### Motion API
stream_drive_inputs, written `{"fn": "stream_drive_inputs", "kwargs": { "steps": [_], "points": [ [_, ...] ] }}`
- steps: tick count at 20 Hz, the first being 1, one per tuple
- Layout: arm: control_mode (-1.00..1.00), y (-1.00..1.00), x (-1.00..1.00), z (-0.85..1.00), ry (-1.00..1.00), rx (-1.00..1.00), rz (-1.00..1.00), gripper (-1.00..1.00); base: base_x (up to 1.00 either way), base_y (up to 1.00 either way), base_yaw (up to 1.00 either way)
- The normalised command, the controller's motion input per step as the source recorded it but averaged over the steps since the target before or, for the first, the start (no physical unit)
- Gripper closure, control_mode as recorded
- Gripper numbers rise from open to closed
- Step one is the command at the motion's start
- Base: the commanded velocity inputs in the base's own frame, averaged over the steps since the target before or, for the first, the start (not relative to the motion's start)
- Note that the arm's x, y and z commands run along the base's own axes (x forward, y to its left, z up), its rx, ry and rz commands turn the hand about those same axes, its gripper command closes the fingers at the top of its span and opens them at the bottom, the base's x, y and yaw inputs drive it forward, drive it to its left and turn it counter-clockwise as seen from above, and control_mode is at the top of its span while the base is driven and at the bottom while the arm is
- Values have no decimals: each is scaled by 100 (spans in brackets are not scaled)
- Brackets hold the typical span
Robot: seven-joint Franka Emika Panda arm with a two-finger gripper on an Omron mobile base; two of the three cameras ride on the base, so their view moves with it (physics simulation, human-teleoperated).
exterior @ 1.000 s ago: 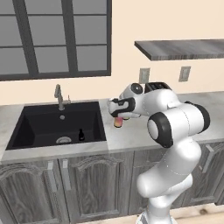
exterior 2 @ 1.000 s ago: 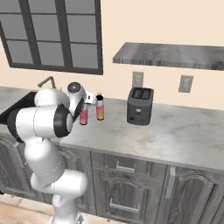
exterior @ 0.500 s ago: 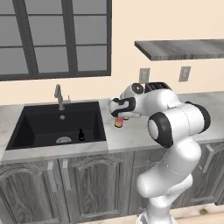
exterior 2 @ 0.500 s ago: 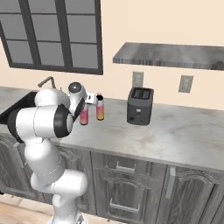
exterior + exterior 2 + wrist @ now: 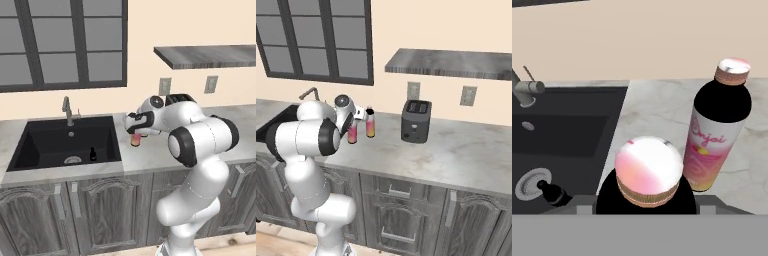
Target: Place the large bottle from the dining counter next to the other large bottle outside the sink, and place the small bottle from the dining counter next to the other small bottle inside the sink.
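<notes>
hand view first: a large bottle [image 5: 648, 176] with a pink cap is seen right below the camera, its dark shoulders flanked by the gripper [image 5: 646, 202] on both sides, so the jaws look closed around its body. just beside it, to the right in this view, the other large bottle [image 5: 716, 129] is stood upright on the grey counter [image 5: 657, 107], dark on top with a pink and yellow label lower down. whether the two bottles touch cannot be told from here.

over in the black sink [image 5: 562, 135], a small dark bottle [image 5: 553, 194] is seen near the round drain [image 5: 531, 183], and the faucet [image 5: 524, 90] is caught at the far left edge.

right base view now: two pink bottles are seen upright side by side on the counter near the sink edge, the held one [image 5: 352, 132] partly hidden by the white arm, the free one [image 5: 370, 123] just to its right. a dark toaster [image 5: 416, 121] is set further along, well apart from them.

left base view: the gripper [image 5: 134, 131] is lowered over the counter just right of the sink [image 5: 60, 142], with a pink bottle base [image 5: 135, 140] showing beneath it. the small bottle [image 5: 92, 154] is stood inside the basin.
</notes>
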Motion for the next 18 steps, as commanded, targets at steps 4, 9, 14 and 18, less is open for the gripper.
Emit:
{"fn": "stream_drive_inputs", "kwargs": {
  "steps": [4, 9, 14, 18],
  "points": [
    [-100, 4, 0, -26, 0, 0, 0, 100, 0, 0, 0],
    [-100, 11, 0, -29, 0, 0, 0, 100, 0, 0, 0],
    [-100, 16, 0, -27, 0, 0, 0, 100, 0, 0, 0],
    [-100, 18, 0, -26, 0, 0, 0, 100, 0, 0, 0]
  ]
}}
